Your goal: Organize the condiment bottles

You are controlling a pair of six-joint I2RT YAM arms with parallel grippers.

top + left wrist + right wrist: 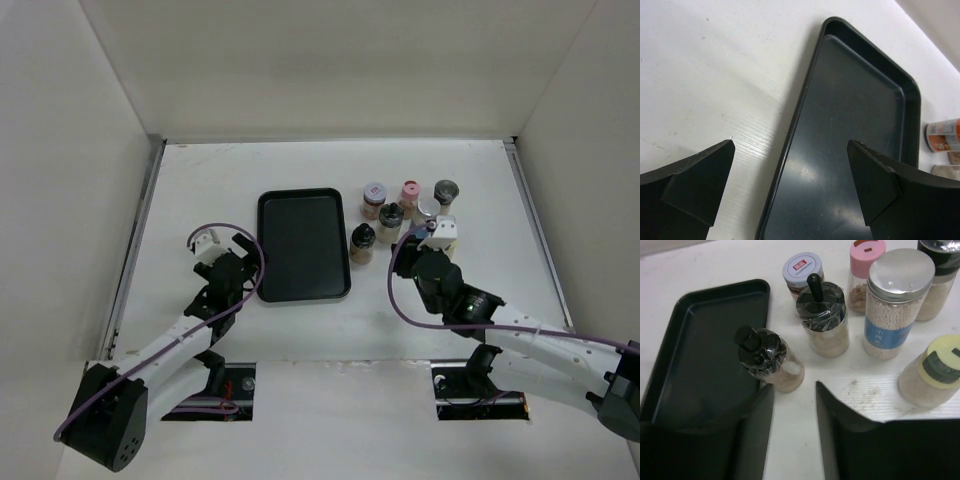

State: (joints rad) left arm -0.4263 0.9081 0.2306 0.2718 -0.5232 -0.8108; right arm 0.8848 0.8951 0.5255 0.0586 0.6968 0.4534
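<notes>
White table point(200, 180) bears a black tray point(303, 245) at its centre. The left arm point(170, 340) stretches forward, its left gripper point(791, 146) spread wide and empty over the tray's left rim. The right arm point(520, 330) angles inward. Its right gripper point(794, 387) is narrowly parted and holds nothing, just short of the condiment bottles point(392, 215) clustered beside the tray's right edge.

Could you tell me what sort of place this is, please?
Probably a lab test cell, not a kitchen: white walls box in a white table, two robot arms are bolted at its near edge, and a black tray sits beside condiment bottles.
</notes>
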